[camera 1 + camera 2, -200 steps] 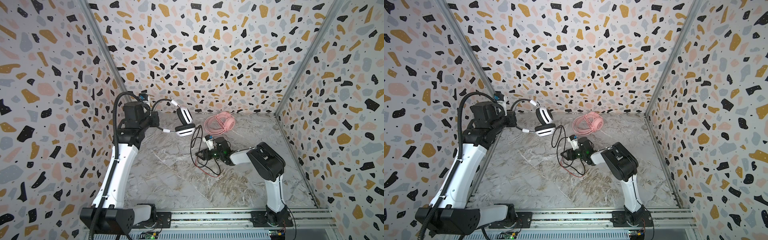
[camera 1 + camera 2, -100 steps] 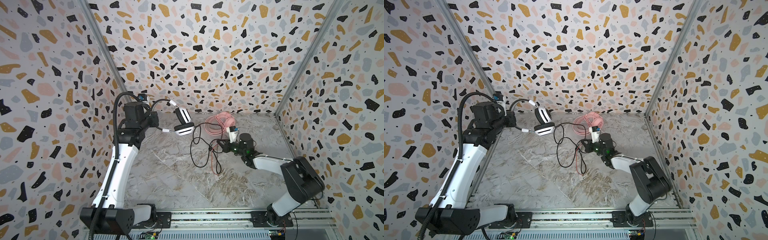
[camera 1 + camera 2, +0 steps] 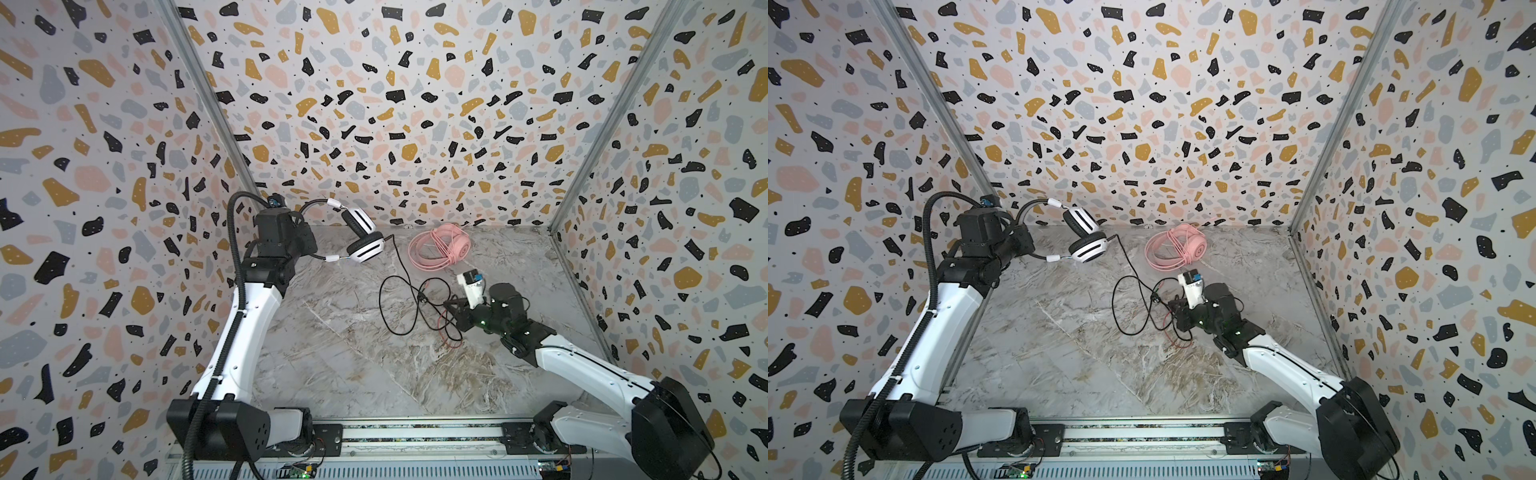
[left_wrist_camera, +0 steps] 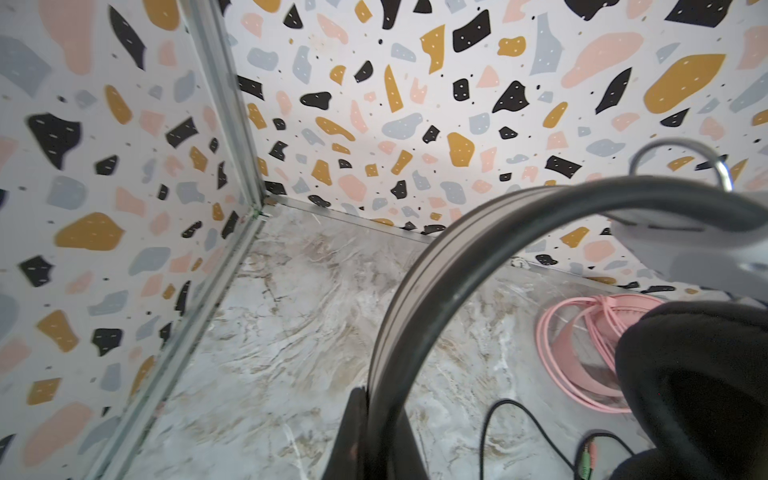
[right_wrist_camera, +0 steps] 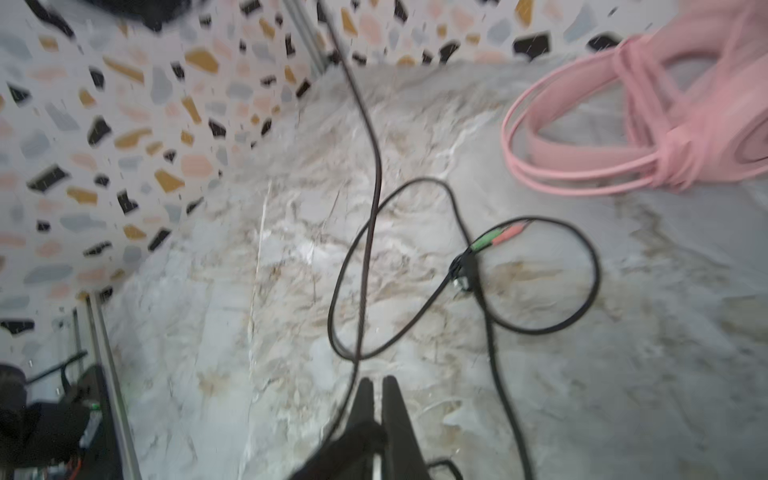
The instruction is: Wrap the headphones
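Observation:
The white headphones with black stripes hang in the air at the back left. My left gripper is shut on their dark headband. Their black cable drops from an earcup and loops on the table, ending in green and pink plugs. My right gripper hovers above those loops, shut. The cable runs along the side of one finger, and I see nothing between the tips. The pink headphones lie at the back, their pink cable wound around them.
Terrazzo-patterned walls close in the marble table on three sides, with metal corner posts. A thin red wire loops on the table just in front of my right gripper. The arms' mounting rail runs along the front edge.
My right arm swung its elbow from the middle out to the right. Its gripper shifted right and shut, and the black cable loops were dragged rightward. The left arm moved a little and tilted the headphones.

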`<state>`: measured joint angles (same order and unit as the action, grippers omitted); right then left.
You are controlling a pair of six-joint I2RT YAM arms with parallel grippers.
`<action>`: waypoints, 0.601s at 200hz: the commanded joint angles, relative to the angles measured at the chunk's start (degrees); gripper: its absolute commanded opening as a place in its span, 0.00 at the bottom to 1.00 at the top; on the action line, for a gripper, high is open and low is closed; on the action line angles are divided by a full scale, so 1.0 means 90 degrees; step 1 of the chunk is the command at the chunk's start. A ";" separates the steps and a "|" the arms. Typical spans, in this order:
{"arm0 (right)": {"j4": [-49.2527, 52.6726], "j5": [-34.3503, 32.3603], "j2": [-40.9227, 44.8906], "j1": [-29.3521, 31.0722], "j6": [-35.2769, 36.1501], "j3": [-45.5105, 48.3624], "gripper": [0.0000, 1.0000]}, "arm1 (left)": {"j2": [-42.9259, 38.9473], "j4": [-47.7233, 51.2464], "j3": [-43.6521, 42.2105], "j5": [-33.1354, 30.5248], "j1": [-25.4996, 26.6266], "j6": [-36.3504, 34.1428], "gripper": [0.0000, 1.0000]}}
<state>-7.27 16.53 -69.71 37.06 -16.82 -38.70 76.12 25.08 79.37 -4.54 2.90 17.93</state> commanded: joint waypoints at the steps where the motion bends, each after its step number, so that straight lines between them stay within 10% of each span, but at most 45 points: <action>1: 0.1504 -0.0440 -0.0329 0.0641 0.0810 -0.0952 0.00 | 0.0108 -0.0817 0.0080 0.0497 0.0263 0.0488 0.00; 120: 0.3777 -0.1920 -0.0455 0.0935 0.1948 -0.3807 0.00 | 0.0142 -0.0846 -0.0968 0.2107 0.1563 -0.0561 0.00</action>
<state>21.50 2.02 -73.25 46.59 -1.87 -70.08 79.40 22.46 71.13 5.39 16.34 13.96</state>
